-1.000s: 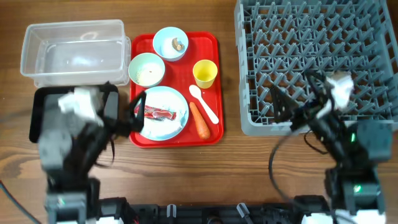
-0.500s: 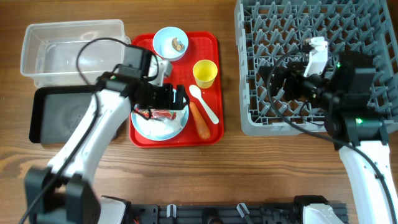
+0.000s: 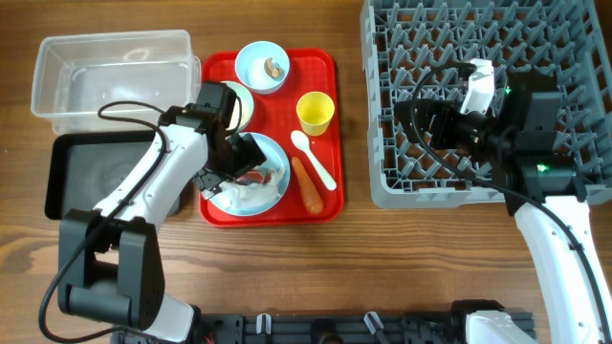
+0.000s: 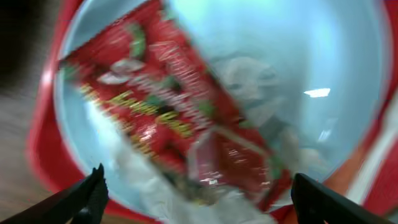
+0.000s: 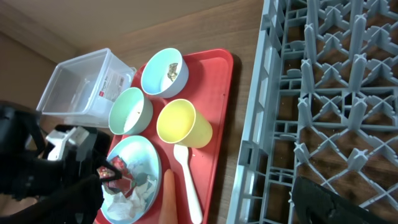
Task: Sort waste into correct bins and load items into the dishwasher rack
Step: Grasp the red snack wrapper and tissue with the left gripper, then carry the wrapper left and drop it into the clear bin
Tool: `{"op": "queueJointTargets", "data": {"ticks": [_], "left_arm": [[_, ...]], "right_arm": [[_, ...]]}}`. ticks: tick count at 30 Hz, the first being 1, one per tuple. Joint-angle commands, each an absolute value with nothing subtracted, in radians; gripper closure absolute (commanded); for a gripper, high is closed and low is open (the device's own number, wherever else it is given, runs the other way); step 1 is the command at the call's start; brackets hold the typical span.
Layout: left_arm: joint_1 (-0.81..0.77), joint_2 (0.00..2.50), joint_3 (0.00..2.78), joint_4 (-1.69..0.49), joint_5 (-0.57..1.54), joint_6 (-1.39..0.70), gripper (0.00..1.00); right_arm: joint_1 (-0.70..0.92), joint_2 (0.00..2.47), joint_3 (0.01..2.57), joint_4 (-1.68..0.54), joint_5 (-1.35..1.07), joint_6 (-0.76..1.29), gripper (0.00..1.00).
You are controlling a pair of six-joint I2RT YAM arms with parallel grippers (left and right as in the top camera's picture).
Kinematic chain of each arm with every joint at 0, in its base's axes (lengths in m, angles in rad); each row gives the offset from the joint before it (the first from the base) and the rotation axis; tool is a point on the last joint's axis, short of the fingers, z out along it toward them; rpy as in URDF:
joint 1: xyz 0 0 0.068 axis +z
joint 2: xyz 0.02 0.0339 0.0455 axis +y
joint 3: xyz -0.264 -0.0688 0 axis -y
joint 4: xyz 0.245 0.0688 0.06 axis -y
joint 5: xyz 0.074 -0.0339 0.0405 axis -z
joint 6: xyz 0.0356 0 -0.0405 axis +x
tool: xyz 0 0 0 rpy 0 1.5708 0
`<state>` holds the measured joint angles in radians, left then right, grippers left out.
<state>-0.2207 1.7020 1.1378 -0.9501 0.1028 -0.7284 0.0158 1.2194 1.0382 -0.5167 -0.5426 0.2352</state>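
Note:
My left gripper [image 3: 244,162] [image 4: 202,199] is open, low over the light blue plate [image 3: 279,161] [image 4: 336,56], its fingertips either side of the red wrapper [image 3: 258,177] [image 4: 180,106] and white tissue [image 3: 241,197] [image 4: 186,202]. The carrot [image 3: 307,184] and white spoon [image 3: 314,158] lie right of the plate. The blue bowl [image 3: 261,65] holds brownish scraps. The green bowl [image 3: 246,103] is partly hidden by my arm. The yellow cup [image 3: 316,113] stands upright. My right gripper [image 3: 421,119] [image 5: 199,205] is open and empty above the grey rack [image 3: 488,57] [image 5: 336,93].
All the dishes sit on a red tray [image 3: 325,205] [image 5: 217,68]. The clear tub [image 3: 110,76] [image 5: 81,87] stands at the back left, with the black tray [image 3: 86,177] in front of it. The rack fills the right side.
Both arms were already out over the tray and rack. The left arm reached onto the plate and lowered over the wrapper. The right arm lowered over the rack's left part.

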Motion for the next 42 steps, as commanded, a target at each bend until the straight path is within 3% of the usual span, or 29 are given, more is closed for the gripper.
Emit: {"op": "queueJointTargets", "data": {"ticks": [1,14,19,20,22,24,25,28,38,42], "left_arm": [[-0.221,1.707,1.129,-0.984,0.016,-0.771,0.02],[-0.324,1.808,1.129,-0.851,-0.002,-0.767,0.00],[-0.329,1.861,1.129,-0.840,-0.084,-0.768,0.07],[-0.329,1.866,1.129,-0.835,-0.093,-0.768,0.10],[-0.329,1.870,1.129,-0.816,-0.100,-0.767,0.26],[-0.329,1.870,1.129,-0.796,-0.101,-0.767,0.51],[-0.329,1.870,1.129,-0.788,-0.102,-0.767,0.58],[-0.329,1.870,1.130,-0.776,-0.102,-0.767,0.96],[-0.300,1.743,1.468,-1.022,-0.096,-0.619,0.96],[-0.253,1.682,1.564,-1.028,-0.103,-0.582,0.96]], "right_arm": [[0.014,1.223,1.058,-0.517,-0.562,0.243,0.00],[0.014,1.225,1.058,-0.522,-0.554,0.244,0.00],[0.014,1.225,1.058,-0.539,-0.554,0.246,0.00],[0.014,1.225,1.058,-0.540,-0.554,0.246,0.00],[0.014,1.225,1.058,-0.540,-0.554,0.247,0.00],[0.014,1.225,1.058,-0.540,-0.554,0.246,0.00],[0.014,1.225,1.058,-0.540,-0.554,0.246,0.00],[0.014,1.225,1.058,-0.540,-0.554,0.247,0.00],[0.014,1.225,1.058,-0.540,-0.554,0.247,0.00],[0.014,1.225,1.058,-0.540,-0.554,0.246,0.00]]}}
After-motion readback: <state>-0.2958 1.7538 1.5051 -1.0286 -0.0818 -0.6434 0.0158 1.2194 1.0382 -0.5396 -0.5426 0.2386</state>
